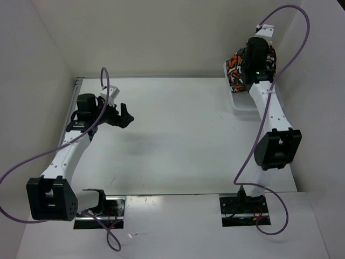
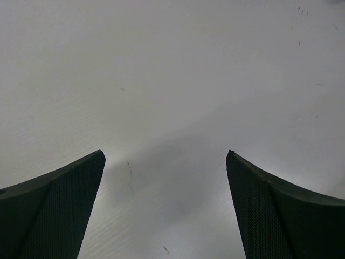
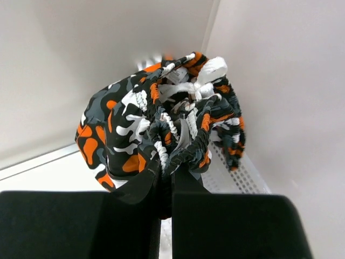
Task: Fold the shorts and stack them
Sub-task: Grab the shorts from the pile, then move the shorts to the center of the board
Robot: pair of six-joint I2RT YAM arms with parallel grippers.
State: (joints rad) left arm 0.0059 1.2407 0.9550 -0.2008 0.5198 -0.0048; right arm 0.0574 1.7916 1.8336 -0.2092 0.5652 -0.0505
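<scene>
The table [image 1: 178, 135] carries a white basket [image 3: 240, 178] in its corner by the walls, and everything else is placed from that basket. Just above the basket hang the shorts [image 3: 135, 127], held up in a crumpled bunch (white cords and a gathered band show among the folds). They look light, soft and limp, so they will likely droop and unfurl unevenly. A pinch on the waistband edge or a hem corner should spread them better than a bite into the middle. The right claw [image 3: 166, 175] is clamped tight on a fold of the shorts, above the basket. The left claw [image 2: 166, 156] hovers spread wide and holds nothing, well apart from the basket, over the table. No brand, label or writing can be read
</scene>
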